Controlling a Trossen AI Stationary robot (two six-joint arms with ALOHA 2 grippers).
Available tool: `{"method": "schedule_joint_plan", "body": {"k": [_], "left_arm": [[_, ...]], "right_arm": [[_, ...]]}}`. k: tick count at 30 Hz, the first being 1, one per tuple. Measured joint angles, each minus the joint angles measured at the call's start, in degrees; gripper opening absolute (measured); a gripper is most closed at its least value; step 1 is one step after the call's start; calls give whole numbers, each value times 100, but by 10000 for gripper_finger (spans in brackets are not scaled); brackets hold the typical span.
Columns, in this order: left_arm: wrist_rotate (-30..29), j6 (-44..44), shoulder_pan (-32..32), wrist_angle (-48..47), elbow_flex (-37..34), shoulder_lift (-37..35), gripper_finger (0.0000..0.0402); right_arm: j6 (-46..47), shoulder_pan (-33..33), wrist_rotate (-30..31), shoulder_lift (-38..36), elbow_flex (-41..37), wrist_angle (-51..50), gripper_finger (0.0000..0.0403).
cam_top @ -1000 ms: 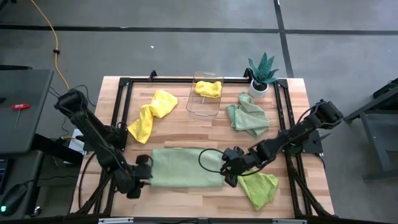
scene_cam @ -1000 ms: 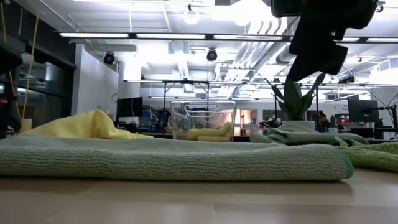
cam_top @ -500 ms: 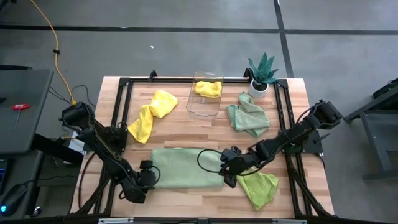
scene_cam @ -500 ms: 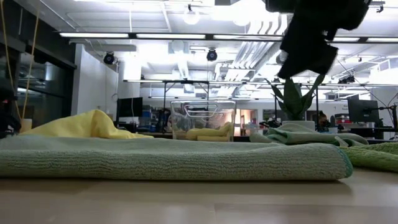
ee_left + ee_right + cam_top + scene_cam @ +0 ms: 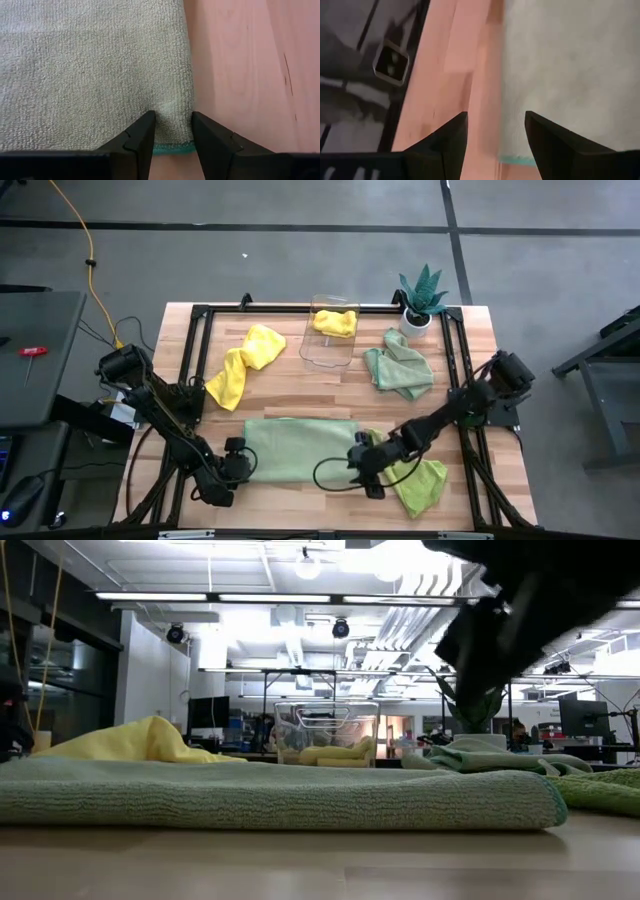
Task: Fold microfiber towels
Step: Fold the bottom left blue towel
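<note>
Wooden counter [image 5: 290, 395] under a black frame carries the whole job, and the pale green towel [image 5: 300, 448] lies flat along its near edge, half-folded into a long band whose long axis runs side to side. At its left short end the left gripper [image 5: 236, 461] has its fingers [image 5: 141, 141] low on the cloth, straddling the hemmed corner and parted around it; whether they pinch it yet I cannot tell. At the other short end the right gripper [image 5: 366, 468] sits over the near right corner, fingers [image 5: 449, 140] spread and gripping nothing, with the towel's edge between them. So each arm has its own end, and the fold likely turns on lifting both corners across the short way. Beside that gripper lies a lime towel [image 5: 420, 483]; farther back lie a yellow towel [image 5: 240, 365], a mint towel [image 5: 398, 366], a clear bin [image 5: 330, 330] and a plant [image 5: 422, 295]
</note>
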Motion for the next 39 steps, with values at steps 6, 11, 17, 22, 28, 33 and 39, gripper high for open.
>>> {"method": "schedule_joint_plan", "body": {"k": [6, 11, 17, 22, 28, 33, 39], "left_arm": [[2, -41, 0, -6, -1, 2, 111], [0, -45, 0, 0, -4, 2, 113], [-2, -103, 0, 16, -7, 7, 113], [0, -105, 0, 31, -9, 7, 113], [-2, -192, 0, 66, -11, 13, 113], [-17, -232, 0, 70, -11, 13, 113], [-15, -235, 0, 73, -11, 13, 113]], "right_arm": [[-28, 298, 18, 442, 0, 35, 190], [83, 454, 484, 720, 0, 39, 190], [380, 473, 769, 772, 0, 61, 190], [340, 483, 596, 741, 254, -205, 182], [-569, 565, 977, 738, 811, -751, 159], [-566, 474, 1475, 732, 855, -937, 154], [-528, 423, 1012, 833, 846, -1109, 154]]}}
